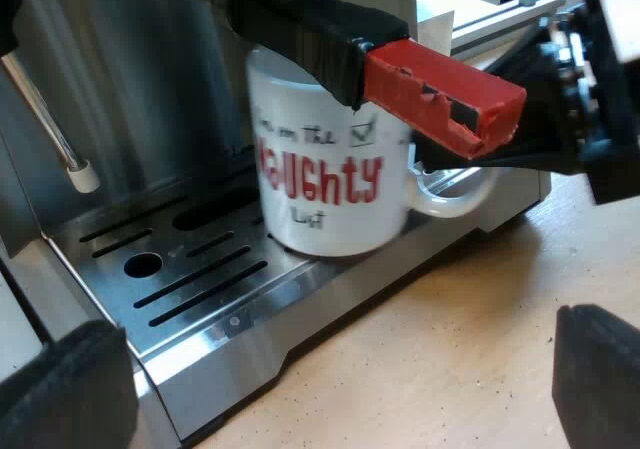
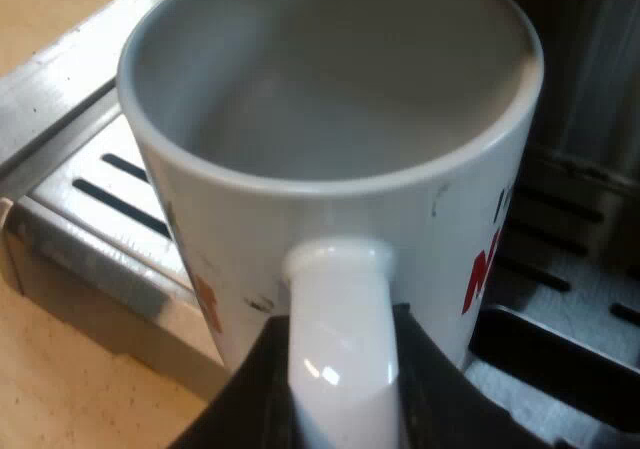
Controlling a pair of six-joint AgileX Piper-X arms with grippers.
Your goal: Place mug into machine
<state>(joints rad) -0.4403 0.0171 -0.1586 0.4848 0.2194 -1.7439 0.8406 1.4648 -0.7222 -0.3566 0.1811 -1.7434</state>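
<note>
the right gripper (image 2: 340, 374) gripped the mug (image 1: 320, 184) by its handle on the drip tray (image 1: 200, 294), so retreating before opening could tip it; the left gripper (image 1: 330, 384) stood wide open, empty.

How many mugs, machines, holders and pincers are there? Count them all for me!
Mug: 1
Machine: 1
Holder with a red end: 1
Pincers: 2, the left pincer open before the machine, the right pincer shut on the mug's handle
Total: 5
</note>
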